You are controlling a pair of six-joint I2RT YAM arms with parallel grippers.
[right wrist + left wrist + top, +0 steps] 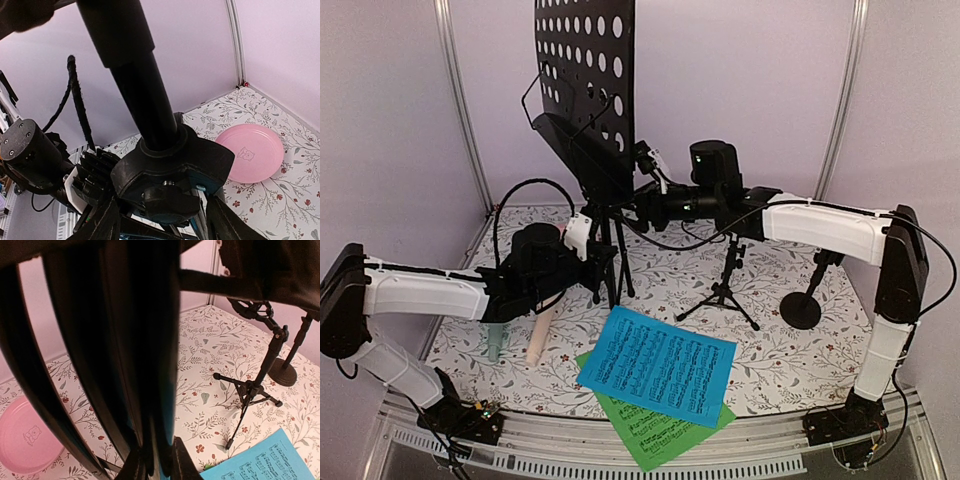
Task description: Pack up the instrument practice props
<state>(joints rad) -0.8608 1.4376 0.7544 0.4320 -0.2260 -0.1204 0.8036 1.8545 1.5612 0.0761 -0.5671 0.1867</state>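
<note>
While left gripper (598, 262) pinched music stand (585, 60): collapsing it seemingly underway.
Right gripper (162, 227): spread, collar (170, 175) between fingers (100, 222).
Next: probably needed regrip.

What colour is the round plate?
The plate is pink, seen best in the right wrist view.

A lab test booth, shown by plain lilac walls (740, 80), aluminium corner posts (463, 110) and a floral-print tabletop (790, 360).
</note>
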